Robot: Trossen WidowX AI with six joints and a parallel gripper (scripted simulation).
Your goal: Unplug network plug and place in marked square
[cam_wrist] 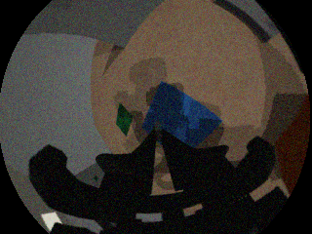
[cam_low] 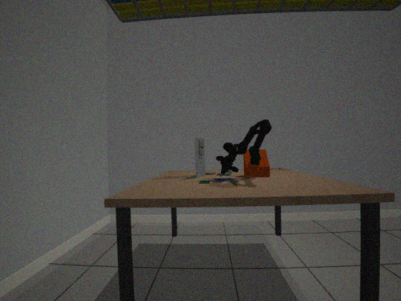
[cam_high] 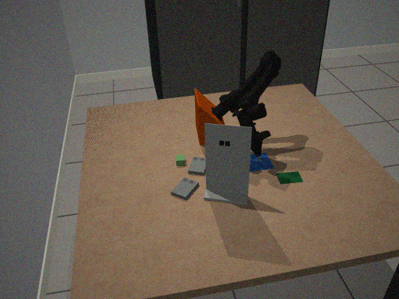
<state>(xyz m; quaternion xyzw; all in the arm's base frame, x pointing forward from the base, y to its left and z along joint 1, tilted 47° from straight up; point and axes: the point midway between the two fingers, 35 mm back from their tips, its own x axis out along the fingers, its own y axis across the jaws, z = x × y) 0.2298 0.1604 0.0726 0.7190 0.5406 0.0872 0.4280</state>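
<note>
Your fingers are clenched on something thin, and it can only be the network plug. It is too small and too dark to pick out in any view, so take it as pinched at the very tips. The tips point down at the blue square on the desk, just behind the upright panel. From the side view you cannot tell whether they touch the surface or hang just above it.

The two sockets on the panel look like dark holes, so the plug is most likely out. The blue square is probably the marked spot rather than the green patch near it.

Treat the plug as light, hard and slick. It is probably a small stiff plastic body that won't deform, but it can pivot or squirt out of a narrow pinch. The tab on top is the weak part, being thin and springy, so don't squeeze across it. The flat side walls are the place to hold it, near the middle of the body.

Because it weighs so little, it may stick to one finger or tip over when you let go. Set it flat on the square before you release. Then lift clear of the desk, minding the panel and the orange block close by.
</note>
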